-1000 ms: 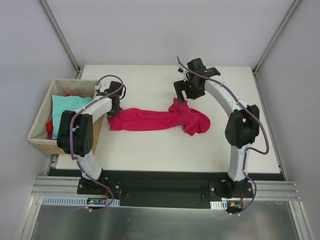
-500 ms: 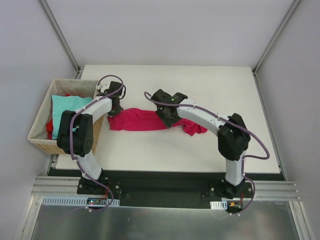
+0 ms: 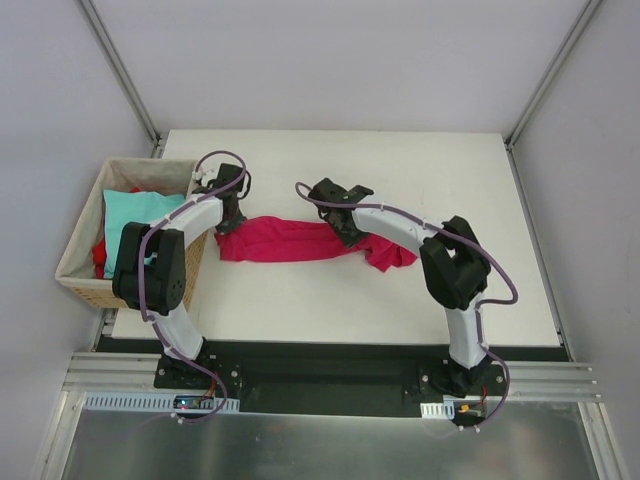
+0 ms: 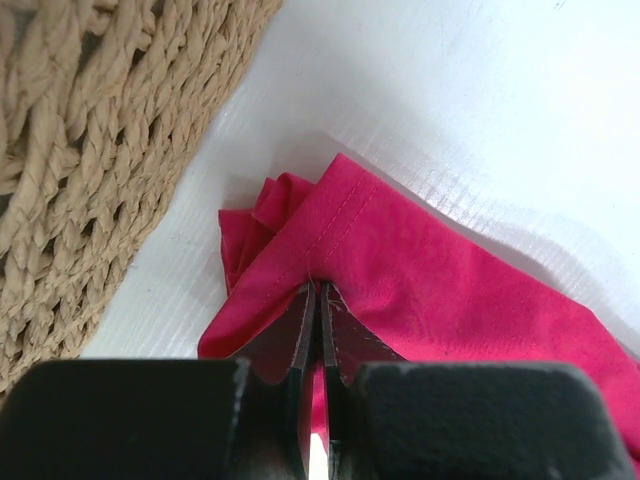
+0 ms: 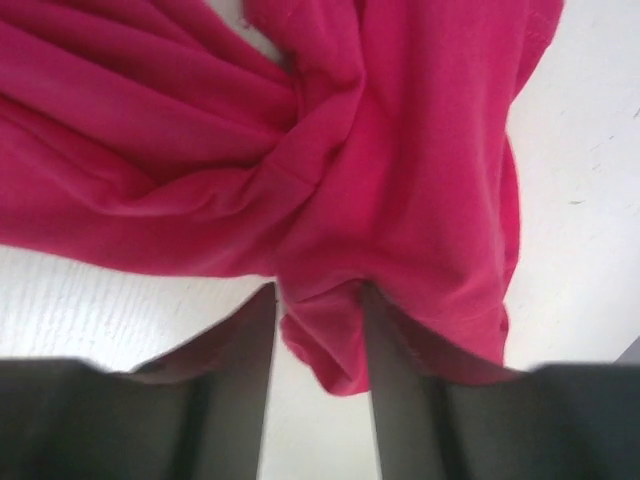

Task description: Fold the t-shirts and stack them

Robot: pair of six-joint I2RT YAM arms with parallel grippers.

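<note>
**Two claws on one crimson tee, and it must lie flat before any fold**

The white desk (image 3: 450, 180) carries the work. At its left edge stands the wicker basket (image 3: 77, 235), with a light teal t-shirt (image 3: 130, 212) and a red t-shirt (image 3: 100, 255) lying loose inside.

The crimson t-shirt (image 3: 285, 240) lies on the desk just right of the basket. It is drawn out into a long band from left to right. The cloth is thin, limp and deeply creased. It is roped and twisted toward the right, where it ends in a loose lump. A stitched hem shows at its left corner.

The left claw (image 4: 318, 290) is clamped tight on that hemmed corner, close to the basket wall, with its fingers pressed together on the cloth. The right claw (image 5: 318, 292) sits over the twisted part. Its jaws are partway apart astride a bunched fold that fills the gap. Whether they truly pinch the fold cannot be told.

The step in hand looks like spreading the first shirt. Nothing is folded or stacked, so the task seems to be near its start. The next move calls for a firm hold by the right claw, better on an edge than on the lump. A pull away from the left claw would then take the twist out. Cloth this soft may slip, or drag extra layers along.
</note>
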